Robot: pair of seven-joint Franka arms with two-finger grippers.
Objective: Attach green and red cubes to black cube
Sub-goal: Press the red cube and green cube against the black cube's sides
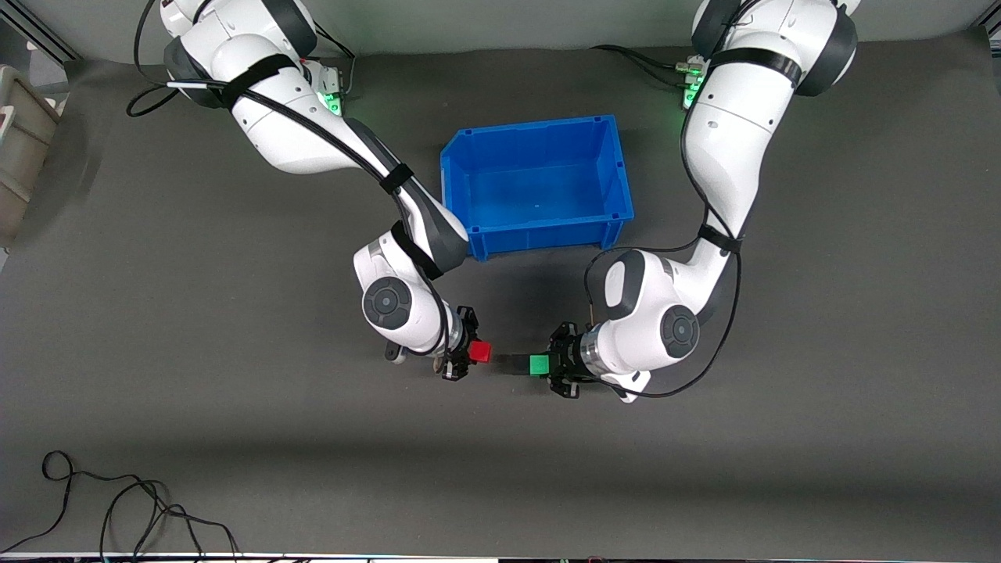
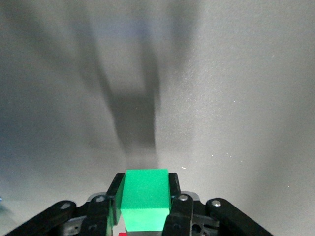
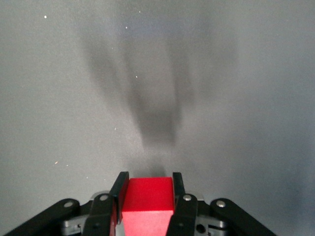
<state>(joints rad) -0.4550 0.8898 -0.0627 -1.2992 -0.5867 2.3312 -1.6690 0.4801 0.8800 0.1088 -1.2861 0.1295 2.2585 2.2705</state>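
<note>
My right gripper (image 1: 477,353) is shut on the red cube (image 1: 481,352), which shows between its fingers in the right wrist view (image 3: 147,199). My left gripper (image 1: 541,365) is shut on the green cube (image 1: 539,364), also seen in the left wrist view (image 2: 145,196). The two grippers point at each other over the mat. A dark cube-sized block, seemingly the black cube (image 1: 511,364), sits against the green cube on the side toward the red cube. I cannot tell whether the red cube touches it. It shows only as a dark strip below the green cube in the left wrist view.
A blue bin (image 1: 539,234) stands on the grey mat, farther from the front camera than both grippers. A black cable (image 1: 117,508) lies near the front edge at the right arm's end. A beige container (image 1: 19,148) sits off that end.
</note>
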